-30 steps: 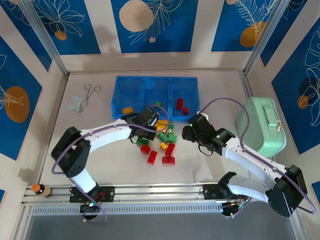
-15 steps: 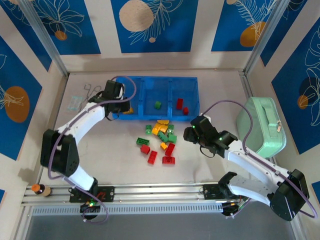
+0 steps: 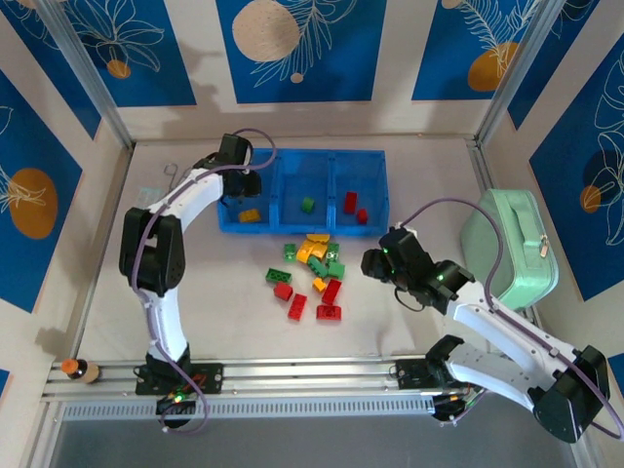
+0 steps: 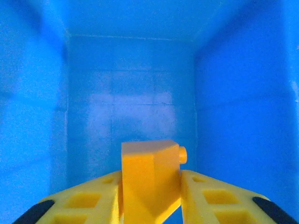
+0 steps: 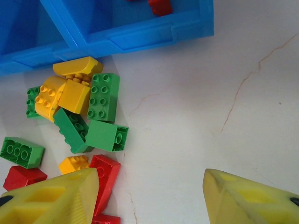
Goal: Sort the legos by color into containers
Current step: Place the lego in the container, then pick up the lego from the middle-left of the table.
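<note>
Yellow brick: the yellow brick [image 4: 148, 163] stands between the left fingers [image 4: 105, 193] and touches both. It is smooth hard plastic, blocky, with a slanted top face.
Its direction: one round stud points sideways, toward the right-hand finger, so the brick is turned on its side. I cannot tell its long axis, because the lower end is cut off by the picture edge.
Its place: inside the left compartment of the tray [image 4: 131, 102]. Whether it touches the floor is not clear.
Left fingers: opening to let go of the yellow brick. From above, their tips are hidden under the wrist.
Tray: translucent blue plastic, three open compartments side by side. The left one holds an orange brick [image 3: 250, 214], the middle one a green brick [image 3: 308, 204], the right one two red bricks [image 3: 350, 202].
Legos: the loose legos [image 3: 312, 268] are red, green and yellow-orange studded pieces in a heap on the counter [image 3: 195, 292], just in front of the tray. Several overlap, so a count is hard.
Long green brick: the long green brick [image 5: 103, 97] lies studs up, with its long axis toward the tray's front wall.
Right fingers: the right fingers [image 5: 60, 191] are wide apart and hold nothing. They are above the counter beside the heap, and one finger partly covers a red brick [image 5: 105, 179].
Counter: pale and matte, with thin crack-like lines.
Case: the case [image 3: 512, 244] is mint-green, rounded and zippered, at the right. A cable crosses its left edge.
</note>
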Tool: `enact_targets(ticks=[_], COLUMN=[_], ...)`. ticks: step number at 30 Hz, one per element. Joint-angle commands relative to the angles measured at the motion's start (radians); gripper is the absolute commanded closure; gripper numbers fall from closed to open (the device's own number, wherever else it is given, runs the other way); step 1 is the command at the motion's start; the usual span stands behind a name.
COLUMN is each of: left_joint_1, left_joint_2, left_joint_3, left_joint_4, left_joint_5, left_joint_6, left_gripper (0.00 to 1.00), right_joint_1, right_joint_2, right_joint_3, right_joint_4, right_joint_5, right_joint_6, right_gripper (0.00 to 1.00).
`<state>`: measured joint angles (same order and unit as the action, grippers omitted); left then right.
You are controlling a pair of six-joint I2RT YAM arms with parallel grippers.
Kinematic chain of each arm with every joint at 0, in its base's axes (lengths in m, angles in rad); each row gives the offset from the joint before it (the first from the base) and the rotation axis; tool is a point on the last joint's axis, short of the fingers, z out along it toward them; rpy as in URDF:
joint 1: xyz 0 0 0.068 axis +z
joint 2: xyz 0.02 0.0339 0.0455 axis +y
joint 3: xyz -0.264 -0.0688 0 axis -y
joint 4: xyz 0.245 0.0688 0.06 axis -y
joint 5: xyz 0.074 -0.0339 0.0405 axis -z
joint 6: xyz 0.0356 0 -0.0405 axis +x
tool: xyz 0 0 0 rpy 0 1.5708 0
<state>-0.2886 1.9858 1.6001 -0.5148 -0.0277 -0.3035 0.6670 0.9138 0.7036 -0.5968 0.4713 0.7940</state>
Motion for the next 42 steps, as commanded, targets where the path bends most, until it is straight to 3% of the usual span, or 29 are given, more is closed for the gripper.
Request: enact_targets(ticks=[1, 2, 4, 11, 18, 25, 34, 42], left_joint_1=[0.012, 0.012, 0.007, -0.043, -0.251, -0.503, -0.598, -0.613], left_joint_2=[0.012, -0.002, -0.044, -0.299, -0.564, -0.524, -0.368, -0.272], left_joint_3=[0.063, 0.063, 0.039, -0.121, -0.454, -0.546, -0.552, -0.547], left_joint_4=[-0.048, -0.046, -0.024, 0.029, 0.151, 0.155, 0.195, 0.238], left_joint_5=[-0.01, 0.0, 0.008, -0.011, 0.001, 0.005, 0.081, 0.128], left_joint_6=[0.015, 0.014, 0.008, -0.02, -0.065, -0.03, 0.026, 0.013], left_gripper=[0.43, 0.34, 0.3, 0.29, 0.3, 0.3, 0.3, 0.36], right_joint_1=[0.004, 0.005, 0.005, 0.006, 0.006, 0.006, 0.004, -0.007], right_joint_2=[-0.024, -0.028, -0.028, -0.02, 0.021, 0.071, 0.078, 0.068], right_joint_3=[-0.018, -0.02, -0.022, -0.031, -0.03, -0.023, -0.015, -0.027], right_joint_4=[-0.028, -0.028, -0.029, -0.006, 0.028, 0.072, 0.069, 0.064], right_joint_5=[-0.006, -0.007, -0.007, -0.019, -0.032, -0.055, -0.057, -0.059], right_joint_6=[0.017, 0.016, 0.019, 0.019, 0.017, 0.025, 0.024, 0.024], right_gripper=[0.39, 0.39, 0.39, 0.39, 0.39, 0.39, 0.39, 0.39])
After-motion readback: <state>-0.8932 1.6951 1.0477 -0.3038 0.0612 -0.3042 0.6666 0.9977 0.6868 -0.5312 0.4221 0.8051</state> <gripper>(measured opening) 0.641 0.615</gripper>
